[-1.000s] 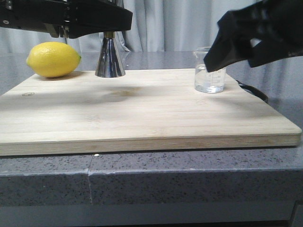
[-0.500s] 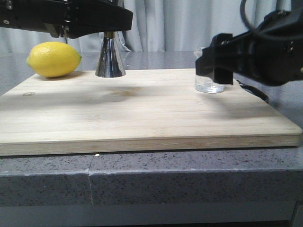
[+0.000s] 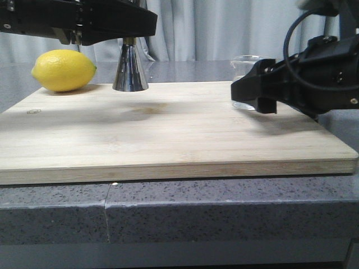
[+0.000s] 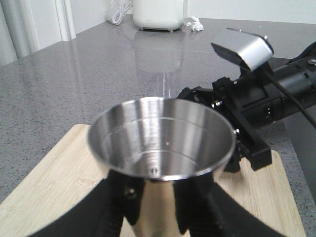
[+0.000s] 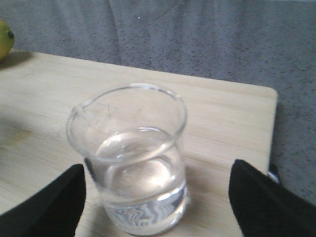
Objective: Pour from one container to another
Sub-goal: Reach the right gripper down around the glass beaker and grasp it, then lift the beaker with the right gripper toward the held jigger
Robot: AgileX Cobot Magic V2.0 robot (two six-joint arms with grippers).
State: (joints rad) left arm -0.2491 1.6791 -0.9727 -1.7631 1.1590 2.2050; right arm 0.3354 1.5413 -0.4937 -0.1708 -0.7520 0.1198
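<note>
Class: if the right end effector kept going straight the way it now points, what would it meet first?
Most likely the glass beaker, which stands upright between the open right end effector fingers, apparently not yet touched.

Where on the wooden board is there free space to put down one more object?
The board's front and middle are bare, between the jigger and the beaker. The back left is crowded by the lemon, jigger and left gripper; the back right by the right gripper.

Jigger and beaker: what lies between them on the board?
Nothing: in the front view, only bare cutting board lies between the jigger and the beaker.
</note>
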